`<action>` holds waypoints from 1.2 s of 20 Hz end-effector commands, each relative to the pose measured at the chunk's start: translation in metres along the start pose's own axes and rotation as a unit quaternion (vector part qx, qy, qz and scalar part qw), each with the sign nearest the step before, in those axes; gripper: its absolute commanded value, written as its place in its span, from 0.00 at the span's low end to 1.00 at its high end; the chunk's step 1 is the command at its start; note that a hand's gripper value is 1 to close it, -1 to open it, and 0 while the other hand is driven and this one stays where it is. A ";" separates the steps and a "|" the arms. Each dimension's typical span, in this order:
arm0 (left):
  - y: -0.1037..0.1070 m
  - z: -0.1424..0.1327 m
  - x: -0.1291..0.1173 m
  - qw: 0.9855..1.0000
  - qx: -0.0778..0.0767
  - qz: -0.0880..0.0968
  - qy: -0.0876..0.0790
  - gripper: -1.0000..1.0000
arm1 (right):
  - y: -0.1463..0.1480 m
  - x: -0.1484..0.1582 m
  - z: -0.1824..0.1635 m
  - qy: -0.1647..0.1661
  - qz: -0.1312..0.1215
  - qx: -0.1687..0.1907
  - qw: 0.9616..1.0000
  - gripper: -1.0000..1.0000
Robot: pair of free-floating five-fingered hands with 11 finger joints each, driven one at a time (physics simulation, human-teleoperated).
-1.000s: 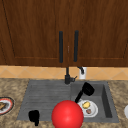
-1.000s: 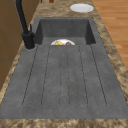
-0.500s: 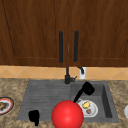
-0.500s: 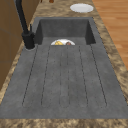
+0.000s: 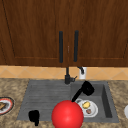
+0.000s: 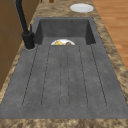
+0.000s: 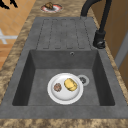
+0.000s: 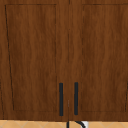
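My left hand (image 5: 33,116) floats low at the front edge of the grey drainboard (image 5: 45,96), holding nothing. Its dark straight fingers (image 7: 5,4) show off the counter's front at the far end in the right side view. A black rounded shape with a thin stem, which I take for my right hand (image 5: 87,88), hangs over the sink basin (image 7: 62,60). The stem runs down to a big red ball (image 5: 67,115) at the front middle. Inside the basin lies a white plate (image 7: 53,96) with a yellow piece (image 7: 70,84) and a brown piece (image 7: 57,87).
The black faucet (image 5: 67,78) stands behind the sink, under two wooden cabinet doors with black handles (image 8: 61,98). A red-rimmed plate with food (image 7: 51,7) sits on the counter left of the drainboard. A white dish (image 6: 81,7) lies to the right of the basin.
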 end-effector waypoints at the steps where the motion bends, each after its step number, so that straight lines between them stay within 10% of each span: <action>1: 0.000 0.000 0.000 1.000 0.000 0.000 0.000 0.50 | -0.004 -0.004 0.018 -0.021 -0.028 -0.025 0.999 0.00; 24: 0.000 0.000 0.000 1.000 0.000 0.000 0.000 0.50 | -0.025 0.017 0.127 0.007 -0.142 -0.027 0.989 0.00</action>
